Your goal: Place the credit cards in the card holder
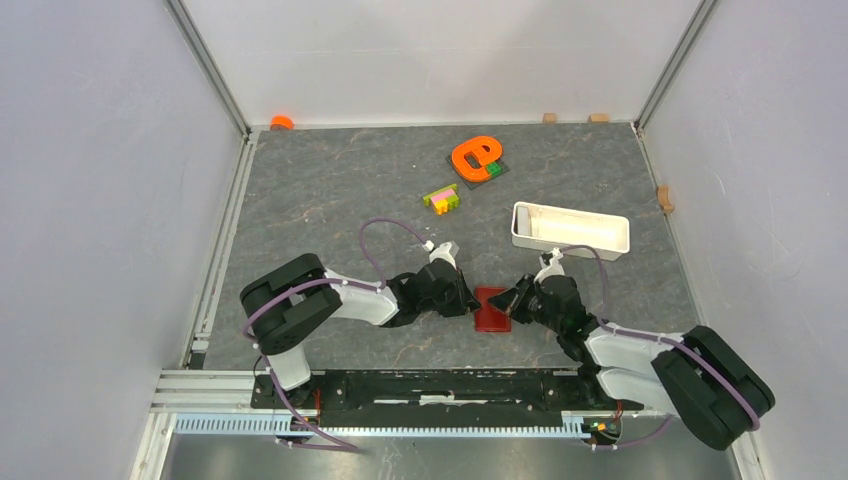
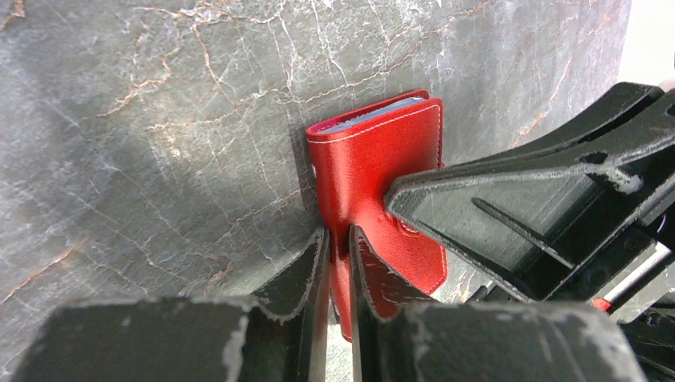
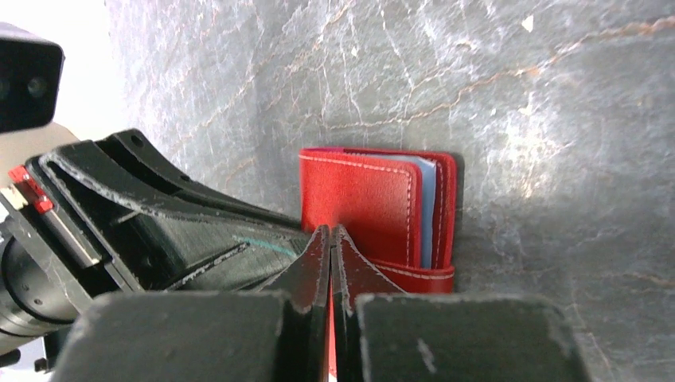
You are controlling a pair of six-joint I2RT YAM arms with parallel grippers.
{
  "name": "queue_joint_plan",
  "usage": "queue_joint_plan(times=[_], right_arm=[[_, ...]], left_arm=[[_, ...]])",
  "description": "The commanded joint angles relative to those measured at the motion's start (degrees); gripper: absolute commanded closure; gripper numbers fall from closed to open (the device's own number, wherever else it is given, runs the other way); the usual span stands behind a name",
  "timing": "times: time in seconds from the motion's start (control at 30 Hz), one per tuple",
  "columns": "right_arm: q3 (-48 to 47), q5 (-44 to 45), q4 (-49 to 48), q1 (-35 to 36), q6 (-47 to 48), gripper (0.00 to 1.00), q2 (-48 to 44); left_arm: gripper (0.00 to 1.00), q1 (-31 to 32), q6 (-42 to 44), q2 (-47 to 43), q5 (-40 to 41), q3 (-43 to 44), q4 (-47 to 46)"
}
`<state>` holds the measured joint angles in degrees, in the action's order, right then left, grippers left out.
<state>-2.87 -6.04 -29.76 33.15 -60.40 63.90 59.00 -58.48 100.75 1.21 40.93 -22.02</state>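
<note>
The card holder (image 1: 490, 310), on the desk (image 1: 350, 190) at lower centre, is pinched at its edge by the nearly closed left fingers (image 2: 306, 270). The right fingers (image 3: 306, 267) are closed on nothing. Light, floppy leather is judged best gripped by an edge.

3 pale grey walls (image 1: 100, 150) with metal corner posts (image 1: 205, 60) enclose a dark marbled tabletop (image 1: 330, 190).

Lab test cell: white walls (image 1: 90, 200), aluminium frame (image 1: 205, 62).

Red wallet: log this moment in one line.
dark-red leather-like folding card holder: folded, on grey stone-look table | left jaws: pinching its edge | right jaws: shut, tips on cover | cards: pale inserts visible
</note>
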Motion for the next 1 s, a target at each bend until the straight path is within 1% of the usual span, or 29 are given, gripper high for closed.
queue_joint_plan(times=[0.0, 0.03, 0.2, 0.37, 0.5, 0.6, 0.73, 0.8, 0.97], right_arm=[[21.0, 3.6, 3.2, -2.6, 1.0, 1.00, 5.9], [21.2, 3.4, 2.4, -2.8, 1.1, 1.00, 6.5], [21.4, 4.7, 5.5, -2.8, 0.7, 1.00, 4.3], [20.7, 5.6, 11.0, -2.8, 2.2, 1.00, 0.2], [22.0, 5.7, 11.7, -1.6, 1.6, 1.00, -3.6], [22.0, 8.9, 11.9, 1.7, -0.8, 1.00, -4.5], [21.9, 13.5, 12.2, 9.0, -5.5, 1.00, -4.6], [21.9, 15.1, 12.3, 11.3, -7.5, 1.00, -5.1], [20.0, 22.8, 16.8, 18.8, -12.6, 1.00, -4.9]], left_arm=[[0.82, -0.8, 2.4, -1.1, 3.4, 0.4, 8.3], [0.82, -0.8, 2.6, -1.4, 3.4, 0.6, 8.7], [0.82, -1.3, 4.2, -3.2, 3.4, 2.0, 11.2], [0.82, -2.0, 5.1, -3.5, 2.3, 3.1, 12.1], [0.80, -2.1, 5.0, -3.1, 1.7, 3.4, 11.5], [0.80, -2.1, 4.9, -3.1, 1.3, 3.5, 11.2], [0.79, -2.1, 5.1, -3.6, 1.1, 3.4, 11.3], [0.79, -2.1, 5.3, -3.8, 1.2, 3.3, 11.3], [0.78, -2.3, 5.4, -4.4, 0.7, 3.3, 11.6]])
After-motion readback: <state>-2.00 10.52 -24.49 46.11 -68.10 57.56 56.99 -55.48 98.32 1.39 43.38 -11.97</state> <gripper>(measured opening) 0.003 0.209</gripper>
